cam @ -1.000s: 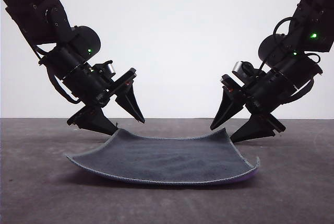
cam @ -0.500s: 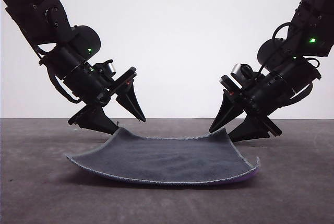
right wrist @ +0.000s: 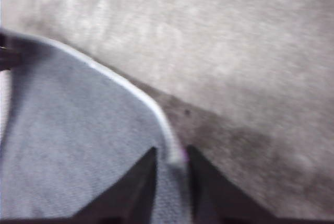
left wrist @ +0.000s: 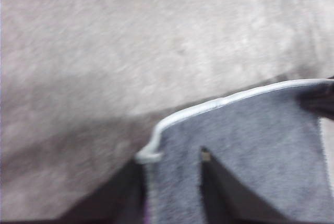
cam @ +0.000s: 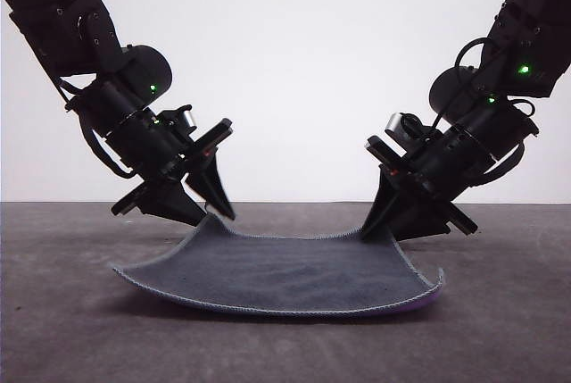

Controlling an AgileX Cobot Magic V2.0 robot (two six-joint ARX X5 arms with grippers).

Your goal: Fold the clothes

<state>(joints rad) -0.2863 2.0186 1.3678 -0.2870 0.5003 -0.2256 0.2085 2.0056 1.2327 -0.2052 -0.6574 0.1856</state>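
The clothes (cam: pixel 294 271) are one small cloth lying dark grey-blue face up on the table, with a purple strip showing at the near right corner (cam: pixel 435 287). Both far corners curl upward. My left gripper (cam: pixel 218 220) straddles the far left corner, one finger under the cloth and one finger (left wrist: pixel 214 182) on top. Its jaws have narrowed but a gap remains, so it is open. My right gripper (cam: pixel 378 237) is shut on the far right corner, and the stitched edge (right wrist: pixel 172 140) runs between its nearly touching fingers.
The grey table (cam: pixel 500 329) stretches around the cloth on all sides, bare in front and to both sides. A plain white wall (cam: pixel 303 62) stands behind. Both arms slope down from the upper corners toward the cloth.
The right gripper has dropped and shut on the far right corner. The left gripper's jaws have narrowed around the far left corner. The cloth itself has barely shifted.
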